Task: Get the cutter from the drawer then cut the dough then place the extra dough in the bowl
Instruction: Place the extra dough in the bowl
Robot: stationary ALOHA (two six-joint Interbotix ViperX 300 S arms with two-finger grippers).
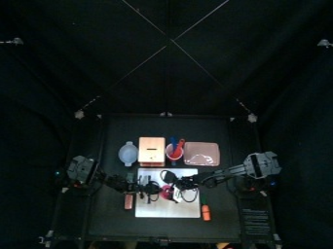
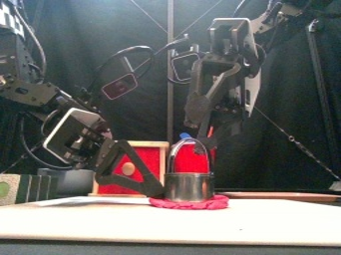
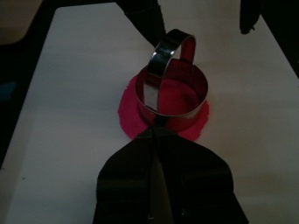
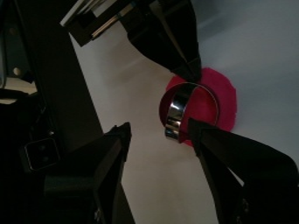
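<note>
Sitting on the pink dough [image 2: 186, 203] is the round metal cutter [image 2: 189, 186].

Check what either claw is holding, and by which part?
Left claw looks shut on the dough's outer rim beside the cutter. Right claw is open astride the cutter's handle, gripping nothing.

My black table [image 1: 224, 131] carries the white board [image 1: 163, 207] at the front. Behind it stand a bowl [image 1: 128, 153], box [image 1: 152, 148], cup [image 1: 174, 148] and pink tray [image 1: 202, 153].
</note>
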